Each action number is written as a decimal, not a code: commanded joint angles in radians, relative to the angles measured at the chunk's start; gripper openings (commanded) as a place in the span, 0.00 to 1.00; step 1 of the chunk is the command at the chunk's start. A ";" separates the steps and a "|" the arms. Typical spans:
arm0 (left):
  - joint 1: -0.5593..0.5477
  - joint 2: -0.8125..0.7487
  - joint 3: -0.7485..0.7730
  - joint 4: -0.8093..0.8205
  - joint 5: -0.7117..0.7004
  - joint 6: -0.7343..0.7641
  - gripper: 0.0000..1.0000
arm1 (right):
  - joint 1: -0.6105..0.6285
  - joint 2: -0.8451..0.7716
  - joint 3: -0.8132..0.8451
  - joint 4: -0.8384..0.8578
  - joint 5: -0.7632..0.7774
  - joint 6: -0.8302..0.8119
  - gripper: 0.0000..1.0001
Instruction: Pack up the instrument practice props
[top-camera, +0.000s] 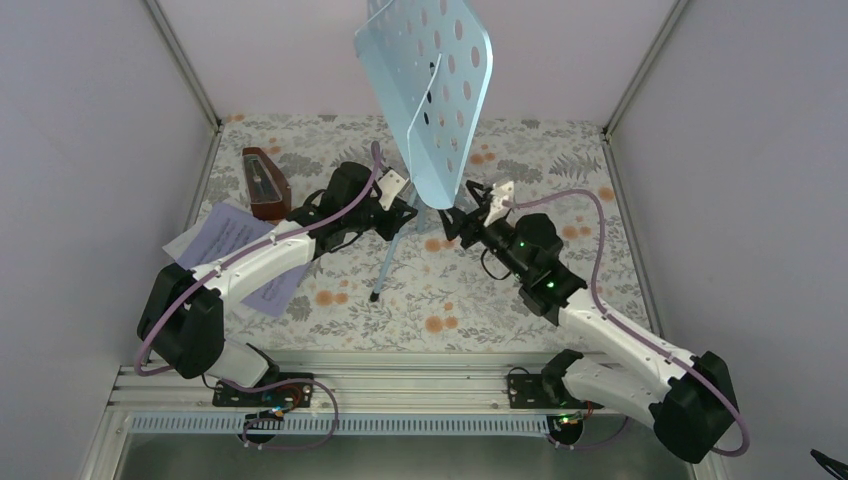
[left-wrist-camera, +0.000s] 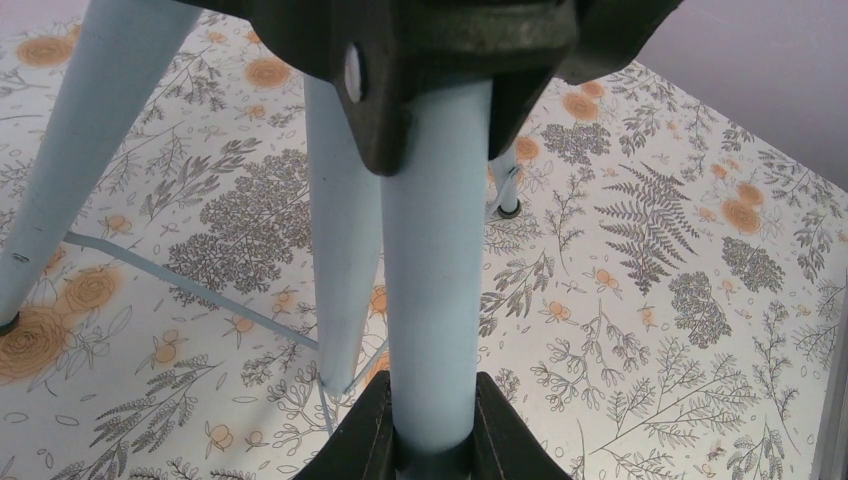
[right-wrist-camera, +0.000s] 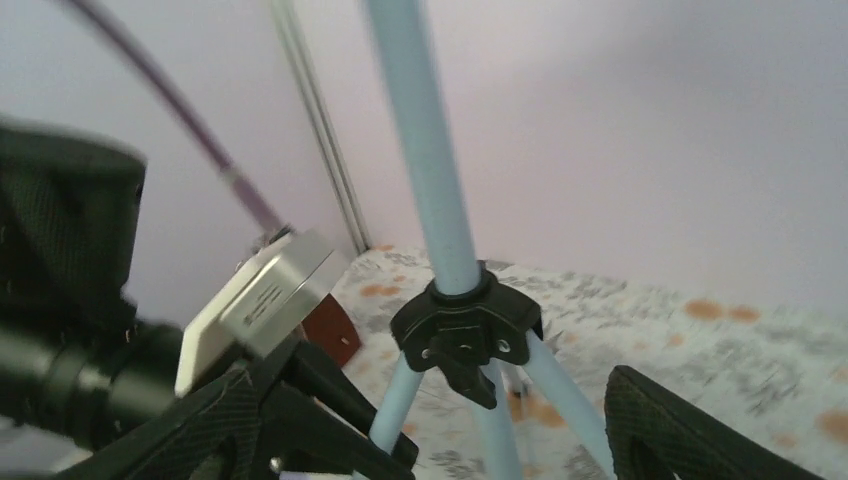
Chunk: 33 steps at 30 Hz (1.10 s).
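**DESK:** Where is the stand, and who has it?

**PHOTOGRAPHER:** The pale-blue music stand (top-camera: 430, 90) is upright on its tripod legs mid-table. The left gripper (left-wrist-camera: 435, 445) pinches 1 of its tubes, a finger pressed to each side; leg or pole, I cannot tell. The right gripper (right-wrist-camera: 480, 430) hangs just beside the black hub (right-wrist-camera: 467, 325), jaws spread wide and gripping nothing. The metronome (top-camera: 265, 185) and sheet-music pages (top-camera: 225, 235) sit at the left, the pages partly under the left arm, seemingly not yet packed.

**DESK:** How should the fold go?

**PHOTOGRAPHER:** My read: the left steadies the tube while the right closes squarely on the hub or a leg, low down, and works slowly. The perforated desk rides high and could tip the stand.

**DESK:** What does each angle add?

**PHOTOGRAPHER:** Only the overhead shows the desk and the 2 arms flanking the stand. Both wrists show the pinch. Both wrists show the hub where legs meet pole, and the right shows the gap between its own fingers.
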 joint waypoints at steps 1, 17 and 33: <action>-0.001 0.007 0.010 -0.021 -0.017 0.006 0.02 | -0.080 0.008 -0.009 0.065 -0.106 0.474 0.81; -0.001 0.006 0.013 -0.023 -0.022 0.008 0.02 | -0.101 0.140 0.050 0.051 -0.213 1.262 0.82; -0.002 0.005 0.015 -0.026 -0.017 0.010 0.02 | -0.103 0.273 0.135 0.101 -0.177 1.257 0.68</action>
